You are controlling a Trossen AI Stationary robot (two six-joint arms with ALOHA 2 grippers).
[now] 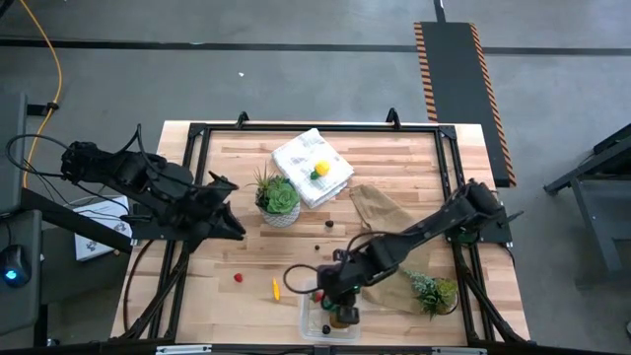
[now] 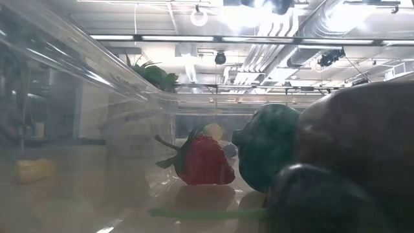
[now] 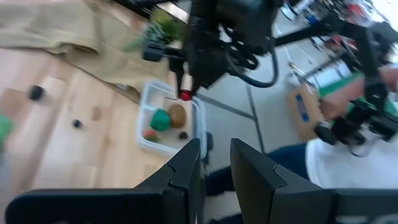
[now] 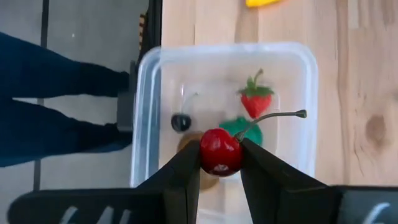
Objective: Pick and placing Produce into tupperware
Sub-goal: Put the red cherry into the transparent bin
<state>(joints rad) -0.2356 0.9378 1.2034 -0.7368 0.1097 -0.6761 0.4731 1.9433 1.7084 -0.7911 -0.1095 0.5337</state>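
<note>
Hovering over the tupperware [image 4: 227,62] at the table's near edge, right gripper [image 4: 219,163] pinches a red cherry [image 4: 219,152]; left gripper [image 3: 214,163] waits narrowly parted, well apart

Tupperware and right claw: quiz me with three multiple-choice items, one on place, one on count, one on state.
1. Where is the right claw?
A. over the tupperware
B. over the cloth
C. off the table

2. How many strawberries lie in the tupperware?
A. none
B. one
C. three

3. What is the right claw doing?
A. open, empty
B. shut on a lemon
C. shut on a cherry

Answers:
1 A: the right wrist view shows the box directly below the fingers.
2 B: a single strawberry lies inside, beside a green piece and a dark berry.
3 C: both fingers press the red cherry, its stem sticking out sideways.
</note>
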